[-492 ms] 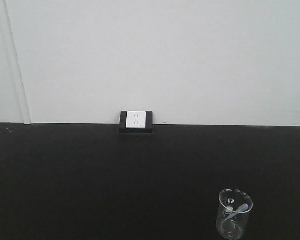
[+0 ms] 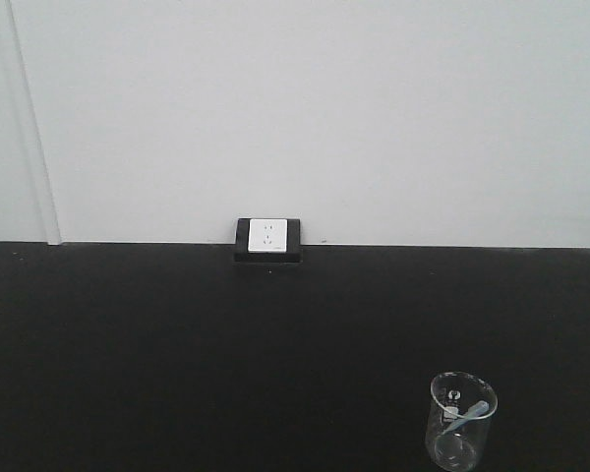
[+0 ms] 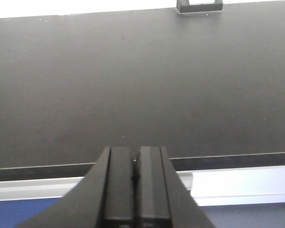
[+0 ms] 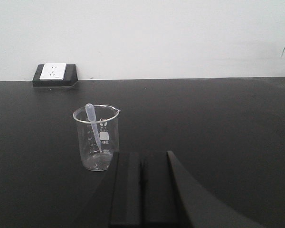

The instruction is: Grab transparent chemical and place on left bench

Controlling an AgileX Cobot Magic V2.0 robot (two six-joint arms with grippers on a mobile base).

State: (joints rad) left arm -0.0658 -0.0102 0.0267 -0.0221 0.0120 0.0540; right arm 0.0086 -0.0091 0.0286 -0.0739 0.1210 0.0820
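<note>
On the black bench [image 4: 218, 123], just ahead-left of my right hand [image 4: 141, 159], its fingers pressed together and empty, stands the glass beaker [image 4: 97, 137] with pipette [image 4: 92, 126]: light, brittle, slick. I would grip it mid-wall. Left hand [image 3: 135, 156] likewise closed.

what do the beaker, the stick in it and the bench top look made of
Beaker: clear glass by the look, glossy, with see-through walls and a white printed mark. Stick: probably pale translucent plastic, cloudy rather than clear. Bench top: black, matte and hard-looking; the material itself is unclear.
</note>
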